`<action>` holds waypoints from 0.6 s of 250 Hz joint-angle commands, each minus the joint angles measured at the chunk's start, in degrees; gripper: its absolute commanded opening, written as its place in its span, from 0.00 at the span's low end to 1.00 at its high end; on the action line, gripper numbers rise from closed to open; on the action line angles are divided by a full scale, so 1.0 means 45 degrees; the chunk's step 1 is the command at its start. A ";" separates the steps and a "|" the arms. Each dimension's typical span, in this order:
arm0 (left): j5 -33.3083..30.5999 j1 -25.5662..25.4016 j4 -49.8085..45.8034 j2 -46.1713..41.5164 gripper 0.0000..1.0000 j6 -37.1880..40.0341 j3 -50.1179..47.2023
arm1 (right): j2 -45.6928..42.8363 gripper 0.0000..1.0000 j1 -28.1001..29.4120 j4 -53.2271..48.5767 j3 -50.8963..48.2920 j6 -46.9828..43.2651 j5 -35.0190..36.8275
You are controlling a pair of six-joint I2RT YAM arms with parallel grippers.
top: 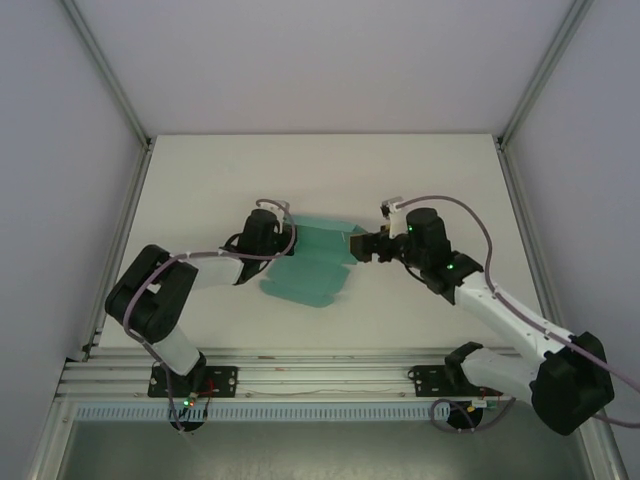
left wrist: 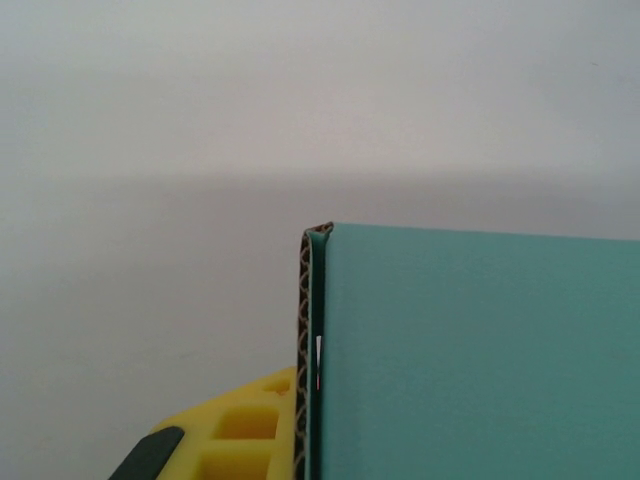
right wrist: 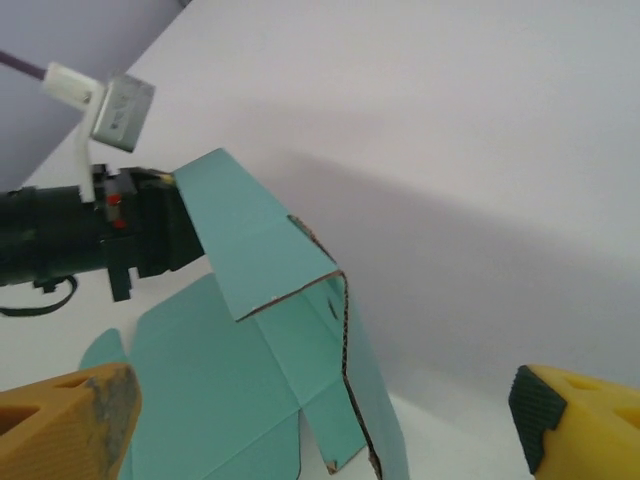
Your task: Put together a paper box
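Note:
The paper box [top: 310,268] is a teal die-cut sheet lying mid-table, partly folded. In the right wrist view one panel [right wrist: 255,245] stands raised and creased above the flat part [right wrist: 200,400], brown corrugated edges showing. My left gripper [top: 292,240] is shut on the sheet's upper left flap. In the left wrist view the card [left wrist: 470,360] sits against a yellow finger [left wrist: 240,430], and the other finger is hidden behind it. My right gripper [top: 355,246] hovers at the sheet's right edge, open. Its yellow fingers [right wrist: 70,420] stand wide on both sides of the raised panel without touching it.
The white table [top: 420,180] is enclosed by pale walls with metal frame posts [top: 110,70] at left and right. An aluminium rail [top: 320,375] carrying both arm bases runs along the near edge. A small grey connector block [right wrist: 122,110] sits on the left arm's wrist.

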 commanded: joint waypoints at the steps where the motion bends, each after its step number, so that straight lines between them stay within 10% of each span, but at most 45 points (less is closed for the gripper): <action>1: 0.1277 -0.0068 -0.1027 -0.0438 0.00 -0.0320 0.0214 | 0.0569 0.85 0.0000 0.0321 0.0038 0.0053 -0.0834; 103: 0.0481 -0.0047 -0.2743 0.0915 0.00 -0.0533 0.1626 | 0.1971 0.23 0.0025 0.0711 0.0267 -0.1334 -0.1486; 150: -0.2517 -0.0211 -0.4126 0.1632 0.04 -0.1052 0.2262 | 0.1831 0.10 0.0037 0.1288 -0.0180 -0.1310 -0.1787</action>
